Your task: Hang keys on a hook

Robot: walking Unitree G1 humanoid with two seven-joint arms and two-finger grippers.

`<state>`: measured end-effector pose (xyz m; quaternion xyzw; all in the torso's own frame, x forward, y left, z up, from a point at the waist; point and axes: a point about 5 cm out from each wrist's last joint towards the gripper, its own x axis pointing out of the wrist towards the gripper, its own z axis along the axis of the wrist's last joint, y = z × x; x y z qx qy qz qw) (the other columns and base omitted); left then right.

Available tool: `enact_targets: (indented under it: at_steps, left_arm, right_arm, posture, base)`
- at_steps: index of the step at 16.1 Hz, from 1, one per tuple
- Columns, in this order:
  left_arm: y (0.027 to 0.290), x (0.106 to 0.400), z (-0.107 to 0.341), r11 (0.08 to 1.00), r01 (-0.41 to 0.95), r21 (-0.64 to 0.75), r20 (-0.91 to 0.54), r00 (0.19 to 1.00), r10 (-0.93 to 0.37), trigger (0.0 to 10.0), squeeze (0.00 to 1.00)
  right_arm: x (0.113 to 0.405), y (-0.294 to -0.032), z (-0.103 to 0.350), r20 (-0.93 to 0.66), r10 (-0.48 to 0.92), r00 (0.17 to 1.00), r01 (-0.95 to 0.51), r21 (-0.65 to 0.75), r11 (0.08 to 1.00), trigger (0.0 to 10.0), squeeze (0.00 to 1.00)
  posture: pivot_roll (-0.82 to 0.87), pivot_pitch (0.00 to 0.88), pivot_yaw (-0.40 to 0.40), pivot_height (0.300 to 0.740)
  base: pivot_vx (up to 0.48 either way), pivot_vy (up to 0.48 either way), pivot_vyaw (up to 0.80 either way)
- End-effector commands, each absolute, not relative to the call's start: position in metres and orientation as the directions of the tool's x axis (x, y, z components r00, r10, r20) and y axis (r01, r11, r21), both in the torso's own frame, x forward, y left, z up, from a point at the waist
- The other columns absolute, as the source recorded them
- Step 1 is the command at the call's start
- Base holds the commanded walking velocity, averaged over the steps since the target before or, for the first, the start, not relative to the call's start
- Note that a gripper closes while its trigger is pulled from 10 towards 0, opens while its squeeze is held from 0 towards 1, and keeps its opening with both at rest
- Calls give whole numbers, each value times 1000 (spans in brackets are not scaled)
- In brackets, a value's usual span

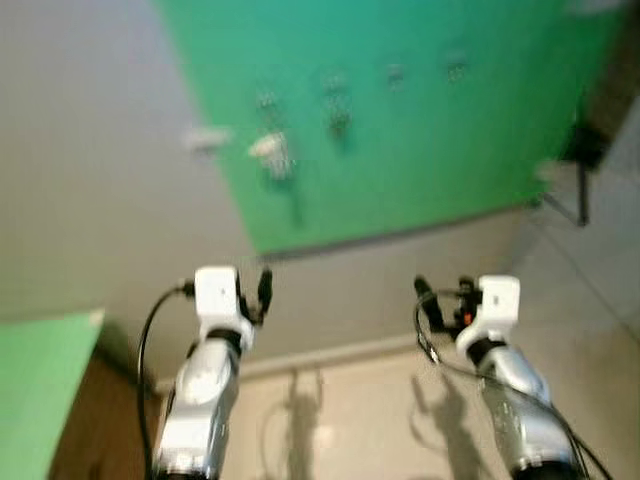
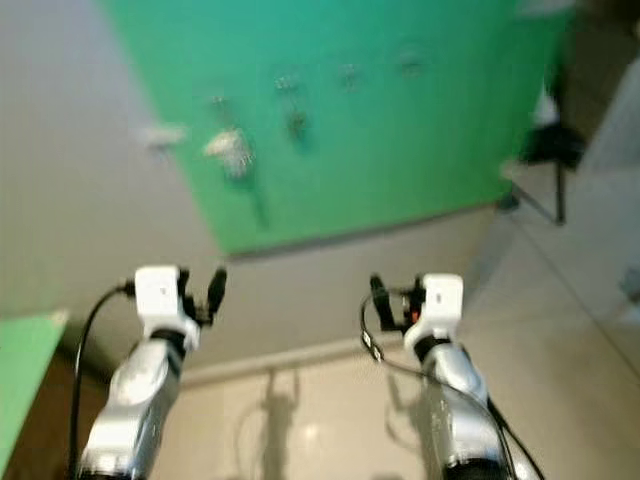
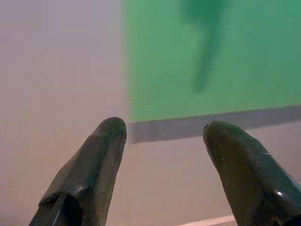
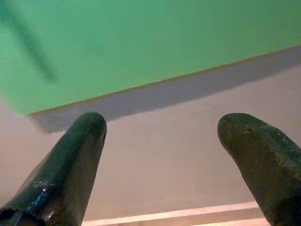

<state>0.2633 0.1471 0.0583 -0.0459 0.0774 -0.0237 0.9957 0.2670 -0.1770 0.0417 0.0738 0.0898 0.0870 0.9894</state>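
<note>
Both your arms are raised before the wall: left gripper (image 1: pixel 252 296) and right gripper (image 1: pixel 440 300), jaws released and holding nothing, as the wrist views confirm. Ahead, a green panel (image 1: pixel 420 130) carries a row of hooks (image 1: pixel 395 74); a blurred pale bunch, apparently the keys (image 1: pixel 272 150), hangs at its left part, well apart from both grippers.

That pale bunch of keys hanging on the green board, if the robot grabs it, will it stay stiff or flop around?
Probably floppy: the bunch of keys dangles from one point on the green board, so it likely swings when nudged. It looks small, so likely light. The picture is blurred, so its separate parts can't be made out.
</note>
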Motion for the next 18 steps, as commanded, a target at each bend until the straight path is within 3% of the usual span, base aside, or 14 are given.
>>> enact_targets:
  at_steps: [1,5,18]
  left_arm:
    - [152,261,54,997,9,-80,-169,985,-22,10000,0]
    - [151,259,51,997,-5,-74,-177,984,-8,10000,0]
    - [145,276,59,1000,18,-20,-146,989,-21,10000,0]
  right_arm:
    - [270,-168,43,-167,225,960,-199,159,967,10000,0]
    - [273,-168,44,-177,246,953,-223,139,965,10000,0]
    - [282,-152,44,-192,335,922,-325,83,942,10000,0]
  posture:
    - [-167,0,94,740]
    - [-164,0,83,740]
    - [-155,0,75,740]
  base:
    - [0,454,0]
    - [-300,378,730]
    - [0,0,557]
